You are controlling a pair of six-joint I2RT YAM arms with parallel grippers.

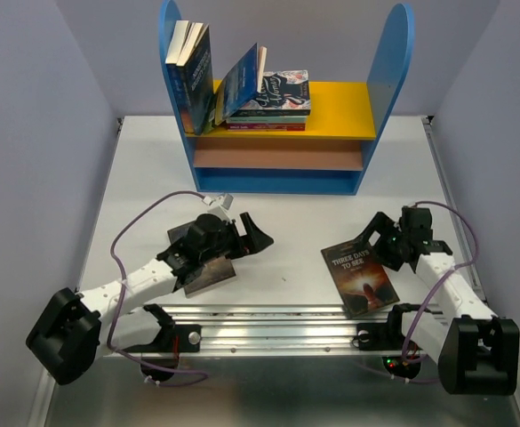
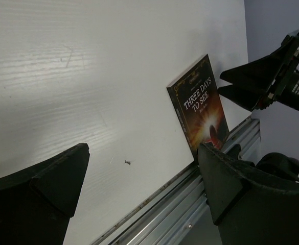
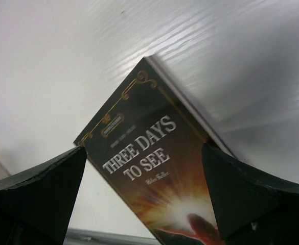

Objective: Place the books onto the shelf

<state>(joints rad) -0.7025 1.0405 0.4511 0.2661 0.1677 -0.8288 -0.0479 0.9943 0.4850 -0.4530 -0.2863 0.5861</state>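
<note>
Both arms are low over the tabletop and neither has hold of anything. The left gripper is spread wide and empty, pointing toward the right side. Beneath that arm, a dark book lies flat, partly hidden by the wrist. The right gripper is also fully spread and grasps nothing. It sits just over the far end of a brown book titled "Three Days to See", which lies face up near the metal rail at the near edge. The shelf stands at the far side. On its yellow upper board, two books lean by the left side panel. Another book tilts against a flat stack.
</note>
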